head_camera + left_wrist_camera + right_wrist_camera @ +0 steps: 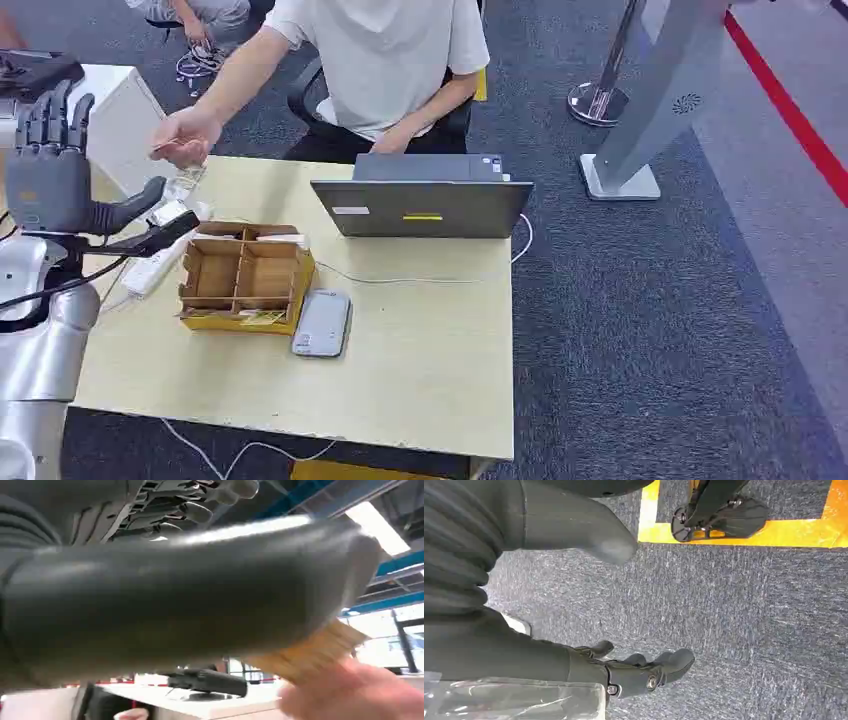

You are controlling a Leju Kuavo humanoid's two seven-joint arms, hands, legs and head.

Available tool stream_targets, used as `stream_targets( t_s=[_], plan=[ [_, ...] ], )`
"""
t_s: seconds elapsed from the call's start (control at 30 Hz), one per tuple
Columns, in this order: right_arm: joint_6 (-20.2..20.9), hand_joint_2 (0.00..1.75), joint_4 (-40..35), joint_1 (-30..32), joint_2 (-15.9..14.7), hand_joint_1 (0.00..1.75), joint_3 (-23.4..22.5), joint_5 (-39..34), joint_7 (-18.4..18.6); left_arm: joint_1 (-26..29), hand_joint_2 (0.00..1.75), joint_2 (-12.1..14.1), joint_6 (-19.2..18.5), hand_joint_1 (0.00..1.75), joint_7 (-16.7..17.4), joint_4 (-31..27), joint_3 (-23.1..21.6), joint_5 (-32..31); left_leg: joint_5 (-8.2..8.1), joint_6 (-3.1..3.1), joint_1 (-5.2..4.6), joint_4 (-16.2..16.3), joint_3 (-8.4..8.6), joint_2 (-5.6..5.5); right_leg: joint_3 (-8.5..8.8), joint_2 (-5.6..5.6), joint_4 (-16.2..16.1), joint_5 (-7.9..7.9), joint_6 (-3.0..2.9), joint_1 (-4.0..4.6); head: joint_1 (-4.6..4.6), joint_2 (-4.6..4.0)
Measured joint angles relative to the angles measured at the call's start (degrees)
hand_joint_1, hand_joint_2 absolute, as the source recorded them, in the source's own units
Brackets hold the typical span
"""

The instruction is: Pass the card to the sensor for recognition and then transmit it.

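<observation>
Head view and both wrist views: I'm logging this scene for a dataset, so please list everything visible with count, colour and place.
table: one, pale wood, centre.
laptop: one, grey, far side of table, before the person.
divided box: one, brown cardboard, left half of table.
phone-like device: one, silver-grey, flat, right of the box.
power strip: one, white, left of the box.
white cable: one, across the table behind the box.
stand: one, grey, on carpet to the right.
red line: one, on the floor at far right.
person: one, white shirt, seated behind the table, hand reaching toward the robot.
left hand: grey, raised at left, empty.
right hand: dark, hanging over carpet, empty.
</observation>
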Motion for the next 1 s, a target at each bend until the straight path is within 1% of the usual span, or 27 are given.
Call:
stream_targets(
  t_s=[0.1,0.17,0.2,0.23,0.27,0.57,0.67,0.8,0.83,0.87,0.9,0.97,1.0],
  plan=[
    [0.0,1.75,0.02,0.02,-0.04,0.0,0.0,-0.15,0.0,-1.04,0.0,0.04,0.0,0.0,0.48,1.46,-1.88,-0.37,-0.02,0.03,-0.02,0.0,-0.02,0.02,-0.02,0.02,-0.01,-0.01,0.0,-0.01,0.0,0.0],
    [-0.02,1.75,0.02,0.02,-0.04,0.0,0.0,-0.15,0.0,-1.14,0.0,0.04,0.0,0.0,0.5,1.53,-2.18,-0.37,-0.03,0.03,-0.02,0.0,-0.02,0.02,-0.03,0.02,-0.01,-0.01,0.0,-0.01,0.0,0.0],
    [-0.02,1.75,0.07,0.01,-0.07,0.0,0.0,-0.28,0.0,-1.49,0.0,0.07,0.0,1.41,0.55,2.2,-3.29,-0.48,-0.03,0.03,-0.02,0.0,-0.03,0.02,-0.05,0.02,-0.01,-0.01,0.0,-0.01,-0.02,0.0],
    [-0.02,1.75,0.09,0.01,-0.09,0.0,0.0,-0.28,0.02,-1.51,0.0,0.09,0.0,1.41,0.72,2.36,-3.67,-0.48,-0.03,0.03,-0.01,-0.01,-0.03,0.02,-0.05,0.02,-0.01,-0.01,0.0,-0.01,0.0,0.0],
    [-0.04,1.75,0.11,0.02,-0.13,0.0,0.02,-0.3,0.02,-1.51,0.0,0.09,0.0,1.75,0.98,2.44,-4.04,-0.48,-0.03,0.03,-0.01,-0.01,-0.03,0.03,-0.06,0.02,-0.01,-0.01,0.0,-0.01,-0.02,0.0],
    [-0.15,1.75,0.24,0.03,-0.17,0.0,0.02,-0.33,0.04,-1.53,0.0,0.11,-0.68,1.75,1.18,3.06,-6.18,-0.33,-0.02,0.03,0.0,-0.01,-0.03,0.04,-0.06,0.02,-0.01,-0.01,0.0,0.0,0.0,0.0],
    [0.83,1.75,0.28,0.01,-0.17,0.0,0.0,-0.94,0.77,-1.68,0.0,0.0,-1.16,1.75,1.22,3.43,-6.99,-0.33,-0.02,0.03,-0.01,0.0,-0.03,0.04,-0.06,0.02,-0.01,-0.01,0.0,-0.01,0.0,0.0],
    [1.03,1.75,0.31,0.03,-0.17,0.0,0.0,-1.14,1.03,-2.25,0.0,-0.04,-1.31,1.75,1.53,3.87,-7.86,-0.33,-0.02,0.03,-0.01,0.0,-0.03,0.05,-0.07,0.04,-0.01,-0.01,0.0,-0.01,0.0,0.0],
    [1.03,1.75,0.31,0.03,-0.2,0.0,0.0,-1.14,1.05,-2.39,0.0,-0.13,-1.38,0.0,1.53,4.04,-7.91,-0.09,-0.02,0.03,-0.01,0.0,-0.03,0.06,-0.07,0.04,-0.01,-0.01,0.0,-0.01,0.0,0.0],
    [1.05,1.75,0.31,0.03,-0.2,0.0,0.0,-1.14,1.07,-2.47,0.0,-0.2,-1.38,0.0,1.53,4.19,-7.97,0.61,-0.02,0.03,-0.01,0.0,-0.03,0.06,-0.08,0.04,-0.01,-0.01,0.0,-0.01,-0.02,0.0],
    [1.03,1.75,0.31,0.03,-0.2,0.0,0.0,-1.16,1.09,-2.52,1.75,-0.35,-1.44,0.0,1.53,4.3,-8.02,1.87,-0.02,0.03,-0.01,0.0,-0.03,0.06,-0.1,0.04,-0.01,-0.01,0.0,-0.01,0.0,0.0],
    [0.94,1.75,0.31,0.03,-0.2,0.0,0.0,-1.2,1.22,-2.61,1.75,-1.27,-2.65,0.0,1.55,4.59,-8.02,7.46,-0.02,0.03,-0.01,0.0,-0.03,0.05,-0.09,0.03,-0.01,-0.01,0.0,-0.01,0.0,0.0],
    [0.79,1.75,0.31,0.02,-0.18,0.0,0.0,-1.25,1.29,-2.71,1.75,-2.18,-3.85,0.0,1.59,4.93,-8.02,10.68,-0.02,0.03,-0.01,0.0,-0.03,0.04,-0.07,0.01,-0.01,-0.01,0.0,-0.01,0.0,0.0]
  ],
)
